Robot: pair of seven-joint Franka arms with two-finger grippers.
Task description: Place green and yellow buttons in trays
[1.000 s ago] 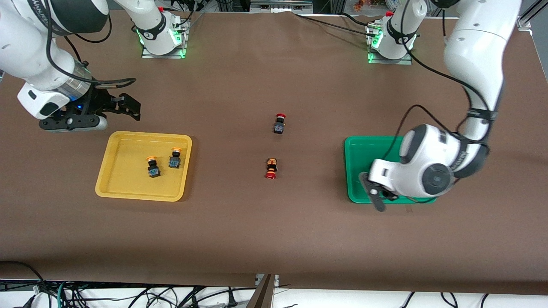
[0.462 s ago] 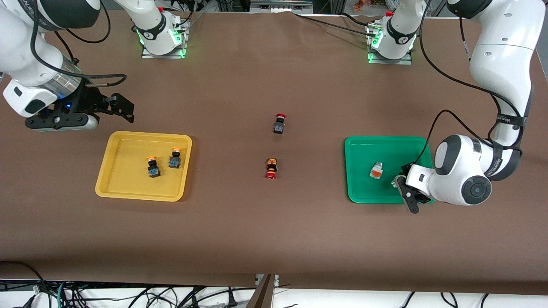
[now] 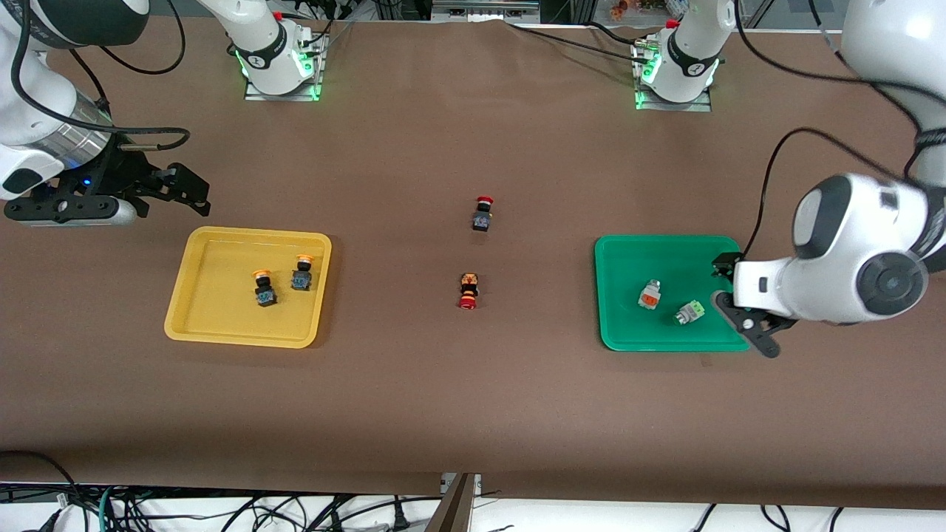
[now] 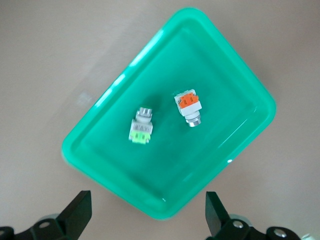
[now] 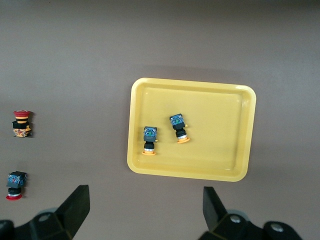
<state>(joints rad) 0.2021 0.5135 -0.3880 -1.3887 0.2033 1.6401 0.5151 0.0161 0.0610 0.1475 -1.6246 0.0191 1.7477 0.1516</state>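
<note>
Overhead, we see a brown cloth-covered table [image 3: 443, 399], cables along its edges.
Our left gripper [image 4: 147, 220] and right gripper [image 5: 145, 217] hang open, empty.

Two black-bodied switches with red mushroom caps sit mid-table on the brown table cover [image 3: 443, 414]: one [image 3: 482, 213] lying on its side, another [image 3: 468, 290] lying nearer the front camera.

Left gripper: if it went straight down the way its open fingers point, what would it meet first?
Probably the green tray, near its rim rather than either grey button; the left gripper hangs open over that edge, though depth is unclear.
</note>
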